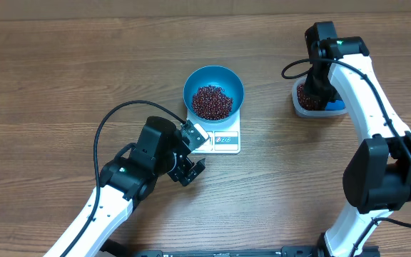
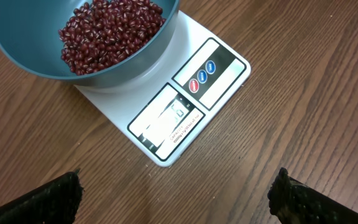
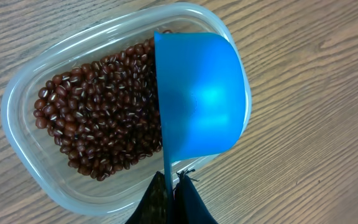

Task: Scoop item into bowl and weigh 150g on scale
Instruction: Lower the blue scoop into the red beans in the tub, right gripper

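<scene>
- Black right hand point(image 3: 169, 190) pinches the thin handle of a small blue plastic scoop point(image 3: 201, 99), held over a clear plastic tub point(image 3: 23, 146) of small dark red-brown beans point(image 3: 98, 118).
- Spread wide, the left hand point(image 2: 176, 196) hovers above the wooden table point(image 2: 328, 93), just before the flat white square scale point(image 2: 166, 127).
- A round, deep, bright blue bowl point(image 2: 17, 50) sits on the scale, holding more beans.

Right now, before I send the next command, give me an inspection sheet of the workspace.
Surface: wooden table, no spills seen.
Job's things: blue bowl sits on white scale, beans inside; more in clear tub, blue scoop over it.
Clutter: nothing seen.
Grippers: left gripper open, empty, beside scale; right gripper shut on scoop handle.
Cables: left cable and right cable loop off the arms.
Surroundings: nothing seen.
</scene>
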Robot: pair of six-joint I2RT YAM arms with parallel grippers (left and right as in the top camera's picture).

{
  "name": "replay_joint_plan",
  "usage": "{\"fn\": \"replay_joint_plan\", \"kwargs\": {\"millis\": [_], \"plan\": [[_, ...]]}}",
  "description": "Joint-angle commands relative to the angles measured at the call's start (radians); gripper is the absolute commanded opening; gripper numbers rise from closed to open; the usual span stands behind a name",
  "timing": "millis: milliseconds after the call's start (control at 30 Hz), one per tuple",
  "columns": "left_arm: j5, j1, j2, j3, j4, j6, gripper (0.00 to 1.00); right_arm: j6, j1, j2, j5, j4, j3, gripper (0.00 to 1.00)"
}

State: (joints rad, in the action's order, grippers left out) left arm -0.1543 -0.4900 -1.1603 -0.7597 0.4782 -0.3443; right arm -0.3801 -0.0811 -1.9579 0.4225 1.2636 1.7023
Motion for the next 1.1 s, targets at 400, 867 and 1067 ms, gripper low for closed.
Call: {"fn": "replay_joint_plan", "kwargs": {"millis": [400,867,1067], "plan": [[-0.015,0.005,0.010,0.006,-0.003,-0.015,1.00,0.079,0.009,-0.003,-0.110,-0.024,-0.014,0.04],[-0.015,0.005,0.010,0.006,-0.003,-0.015,0.99,0.117,0.009,-0.003,-0.232,-0.029,-0.014,0.04],[-0.015,0.005,0.010,0.006,-0.003,-0.015,1.00,0.131,0.009,-0.003,-0.313,-0.029,-0.014,0.04]]}}
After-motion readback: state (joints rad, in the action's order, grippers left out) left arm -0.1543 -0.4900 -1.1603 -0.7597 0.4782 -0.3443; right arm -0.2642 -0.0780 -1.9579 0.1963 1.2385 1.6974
